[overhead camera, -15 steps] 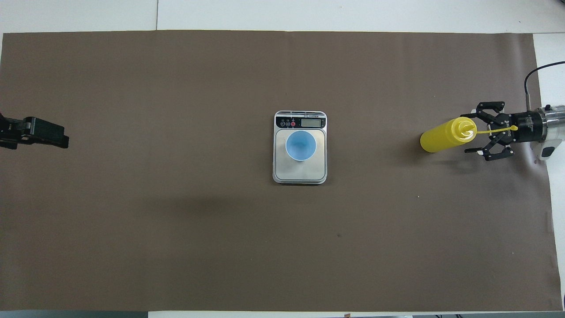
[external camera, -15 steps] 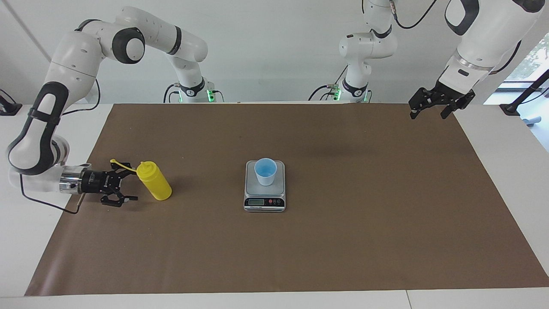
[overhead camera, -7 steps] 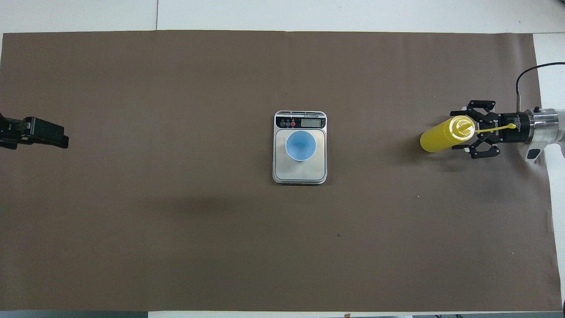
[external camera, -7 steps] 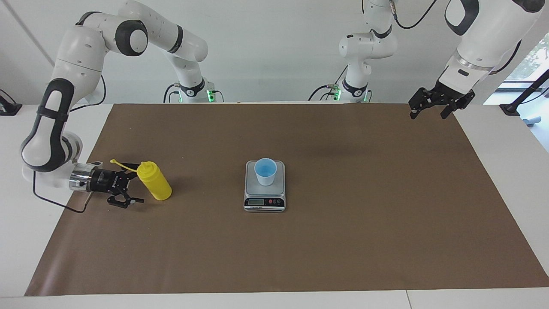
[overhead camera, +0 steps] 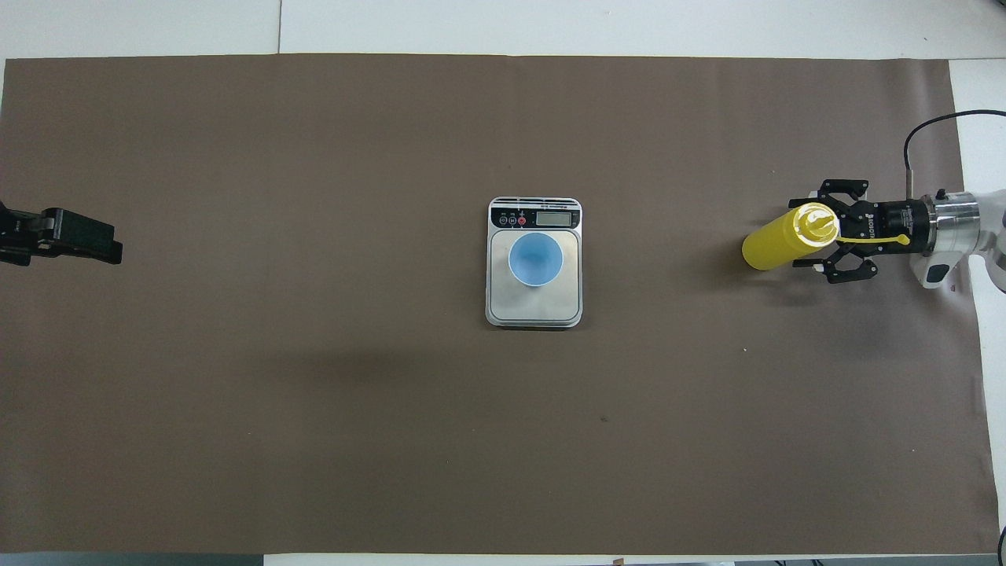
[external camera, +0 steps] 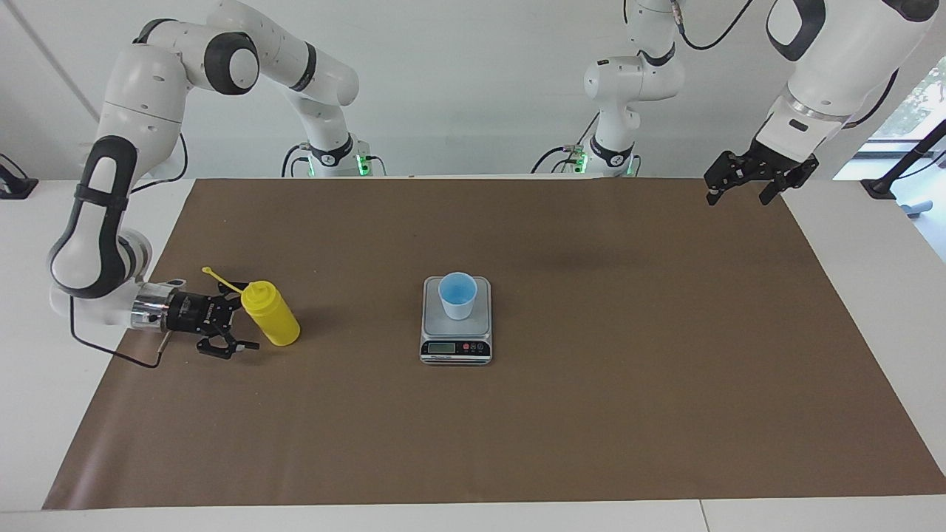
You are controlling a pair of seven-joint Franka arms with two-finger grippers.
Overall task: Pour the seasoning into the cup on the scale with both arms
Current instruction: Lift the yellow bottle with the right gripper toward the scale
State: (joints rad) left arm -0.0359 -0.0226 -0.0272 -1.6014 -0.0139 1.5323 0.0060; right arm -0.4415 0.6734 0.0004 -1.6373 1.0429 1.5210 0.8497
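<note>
Right hand [external camera: 235,325] spread beside 1 bottle [external camera: 271,313]; left hand [external camera: 746,181] spread, waiting; 1 cup [external camera: 457,295], 1 scale [external camera: 457,341].

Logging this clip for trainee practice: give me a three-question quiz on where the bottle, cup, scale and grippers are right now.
1. True or false: the light-blue cup stands on the kitchen scale.
2. Which gripper is at the yellow squeeze bottle? A) left gripper B) right gripper
3. Fill in: the left gripper hangs over the brown mat's ____ arm end.

Key: 1 true; 2 B; 3 left.
</note>
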